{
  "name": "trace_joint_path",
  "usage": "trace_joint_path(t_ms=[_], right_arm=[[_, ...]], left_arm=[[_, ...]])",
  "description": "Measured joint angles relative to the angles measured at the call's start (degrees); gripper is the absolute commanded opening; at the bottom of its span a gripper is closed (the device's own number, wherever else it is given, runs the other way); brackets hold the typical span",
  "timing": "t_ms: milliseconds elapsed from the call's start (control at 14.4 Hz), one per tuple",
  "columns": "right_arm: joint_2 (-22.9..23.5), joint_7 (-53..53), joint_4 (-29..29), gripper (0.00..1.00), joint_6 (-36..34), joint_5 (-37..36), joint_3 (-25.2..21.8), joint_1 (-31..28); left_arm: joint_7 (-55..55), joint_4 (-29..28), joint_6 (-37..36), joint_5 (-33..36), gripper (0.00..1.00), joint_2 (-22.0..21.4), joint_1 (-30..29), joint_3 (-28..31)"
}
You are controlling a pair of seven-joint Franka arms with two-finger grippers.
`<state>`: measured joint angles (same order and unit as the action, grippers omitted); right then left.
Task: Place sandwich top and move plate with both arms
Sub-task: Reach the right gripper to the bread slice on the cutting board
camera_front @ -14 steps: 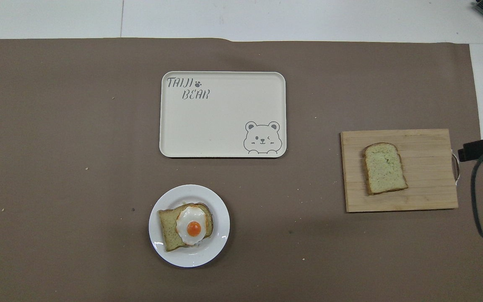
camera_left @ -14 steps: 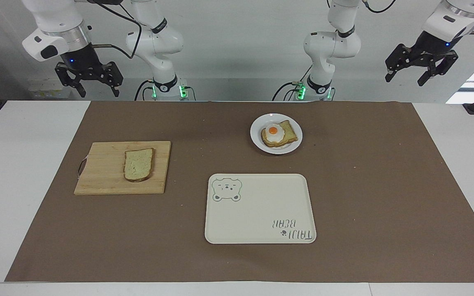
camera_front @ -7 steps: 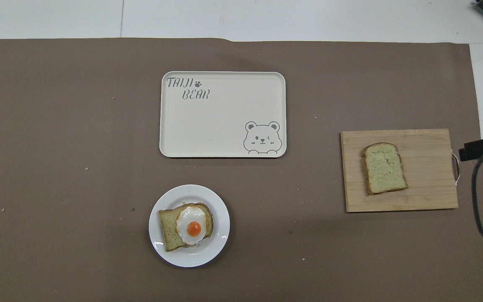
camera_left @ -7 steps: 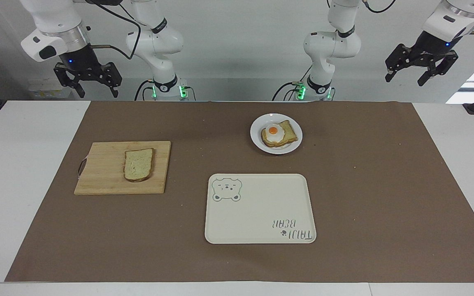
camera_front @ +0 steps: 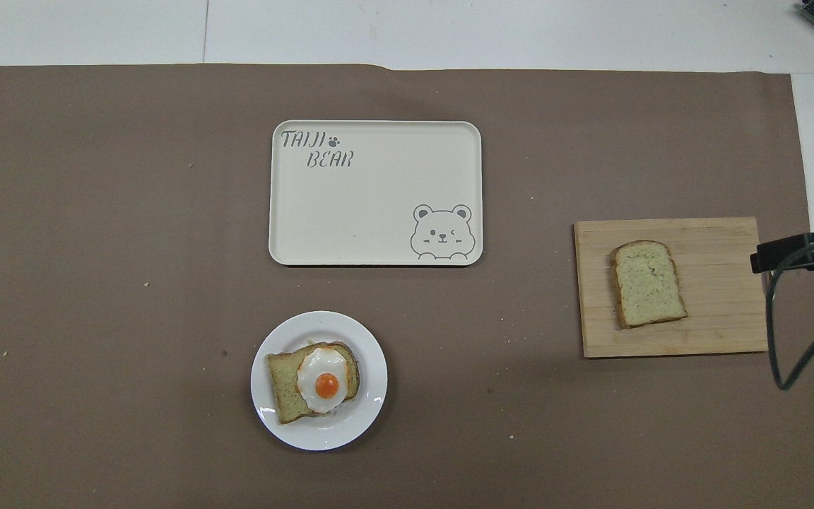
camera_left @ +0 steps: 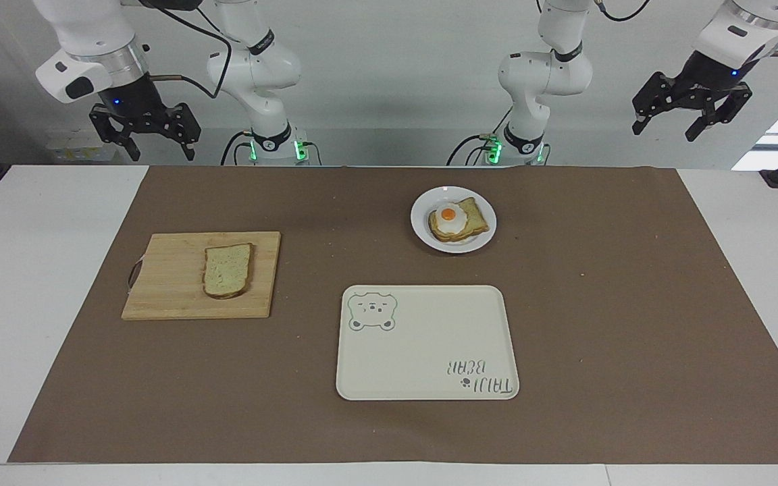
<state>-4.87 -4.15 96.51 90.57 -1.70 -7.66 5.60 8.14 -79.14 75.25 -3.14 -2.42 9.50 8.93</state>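
While both tools (camera_left: pixel 152 140) (camera_left: pixel 691 119) hang spread, the tray (camera_left: pixel 429 351) reads "TAIJI BEAR".

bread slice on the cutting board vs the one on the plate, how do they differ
The bread slice on the cutting board is bare; the slice on the plate carries a fried egg.
The board slice lies on a wooden cutting board toward the right arm's end; the plate slice sits on a round white plate nearer to the robots.
The board slice looks paler, the plate slice darker.
Both lie flat, and no gripper touches either.
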Motion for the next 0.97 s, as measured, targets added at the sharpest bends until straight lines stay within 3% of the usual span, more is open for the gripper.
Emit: trace_joint_path(t_ms=[486,971], right_arm=[[0.50,-3.61,13.42,1.00,14.22,0.47,-0.07,-0.69],[6.78,-8.74,19.49,1.00,25.25,3.07,-0.13,-2.48]], left_arm=[[0.00,0.00,0.00,0.00,1.00,0.00,0.00,0.00],[0.00,0.00,0.00,0.00,1.00,0.00,0.00,0.00]])
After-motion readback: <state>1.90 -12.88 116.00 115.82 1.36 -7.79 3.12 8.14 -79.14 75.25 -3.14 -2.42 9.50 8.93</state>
